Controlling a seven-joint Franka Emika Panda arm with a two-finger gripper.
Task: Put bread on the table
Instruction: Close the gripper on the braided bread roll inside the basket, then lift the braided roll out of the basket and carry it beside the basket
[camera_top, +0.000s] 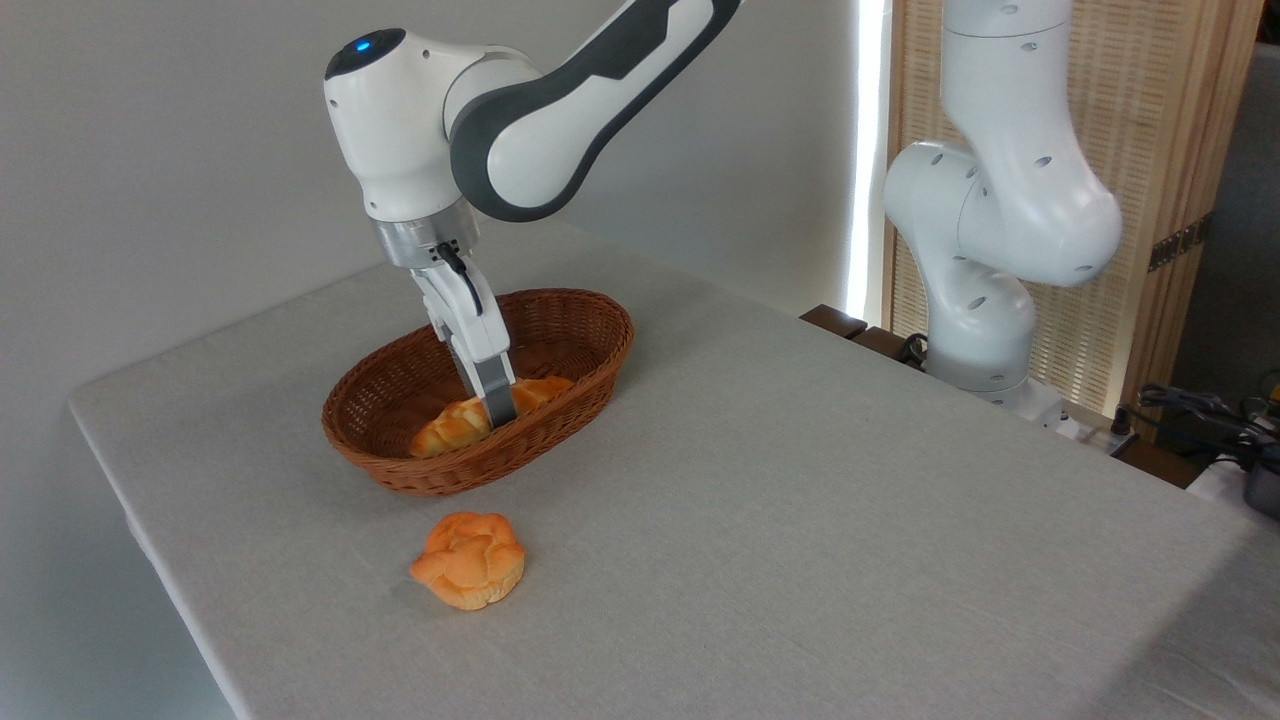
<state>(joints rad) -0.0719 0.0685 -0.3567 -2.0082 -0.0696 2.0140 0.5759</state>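
Bread (455, 428), the long braided loaf, lies inside the wicker basket (560, 320), along the near wall, with its left end showing over the rim and its right end peeking out beyond the claw (497, 410); the claw reaches down into the basket at the loaf's middle; one grey finger crosses in front of the loaf and the other is hidden, so whether it is clenched on the loaf or merely straddling it I cannot tell. A small round bun (468, 560) sits on the table (850, 520), near the basket's front and apart from it.

Risks, as I judge them: the loaf sits close against the near wall, so a lift could catch a pointed end on the rim and drag or tip the light basket; a grip at the middle of a long loaf may let it swivel or slip; setting it down too near the front could knock the bun.
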